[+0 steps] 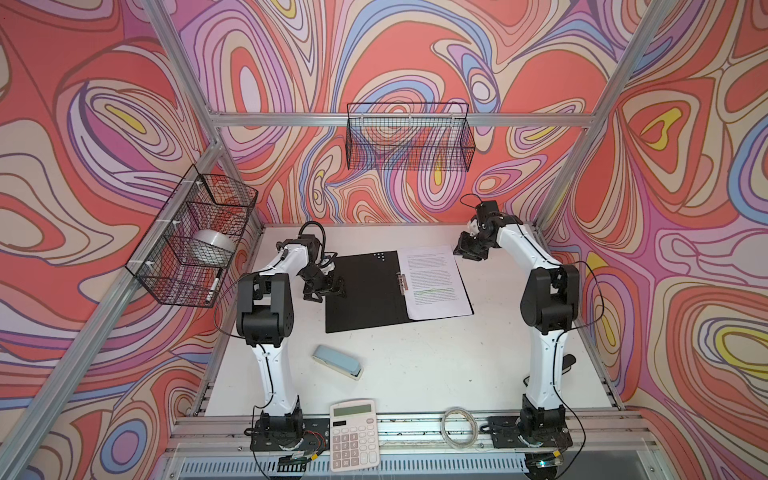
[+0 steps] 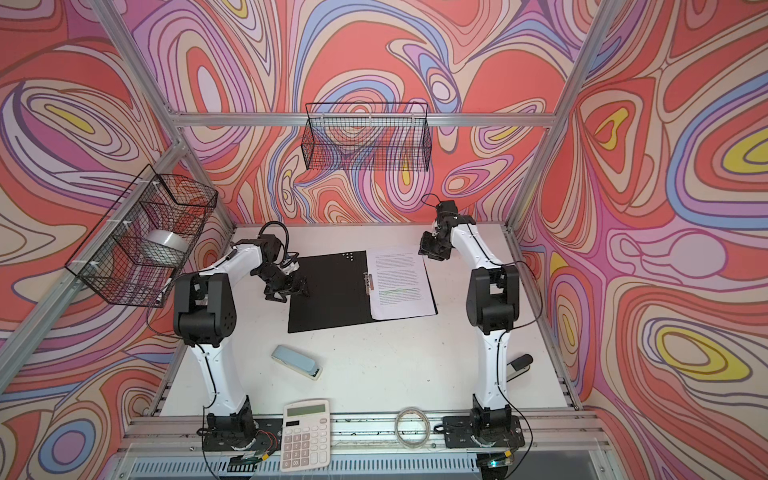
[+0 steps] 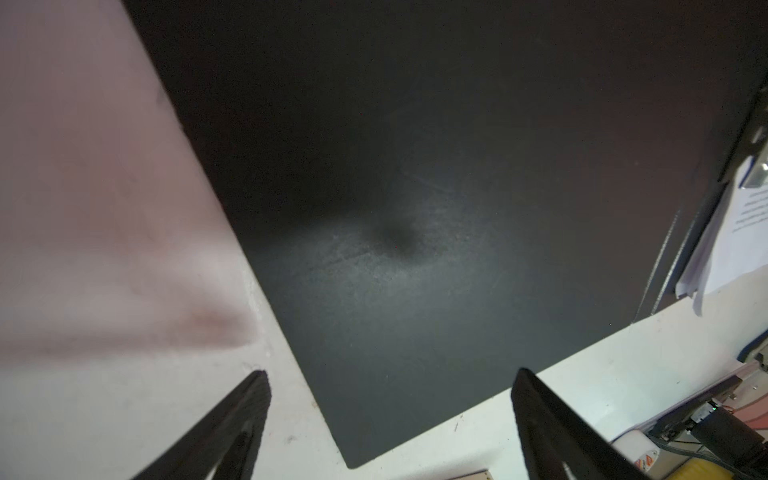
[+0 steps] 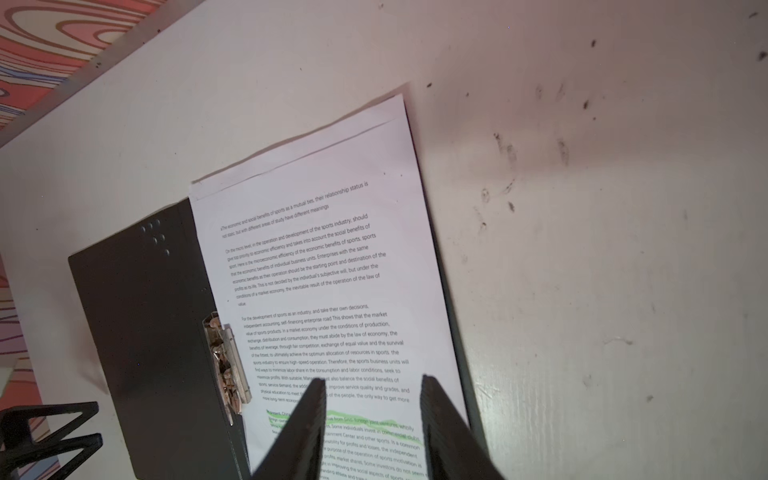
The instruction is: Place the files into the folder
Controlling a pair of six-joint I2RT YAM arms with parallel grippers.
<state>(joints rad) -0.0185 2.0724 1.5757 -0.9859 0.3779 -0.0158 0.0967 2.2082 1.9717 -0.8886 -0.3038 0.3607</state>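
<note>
The files (image 1: 432,278) lie on the right half of the open folder (image 1: 365,291), poking past its far edge. Shut it now and loose sheets could bend or slip. The left gripper (image 3: 391,372) is wide open, the right gripper (image 4: 374,379) half open, both empty. The stapler (image 1: 337,361) and calculator (image 1: 354,434) sit well apart, blocking nothing.

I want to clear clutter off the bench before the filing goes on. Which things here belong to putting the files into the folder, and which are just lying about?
Part of the job: the folder, lying open; the files resting on it; left gripper and right gripper, both open.

Lying about: stapler; calculator; clear coil; white bowl in the side basket.
</note>
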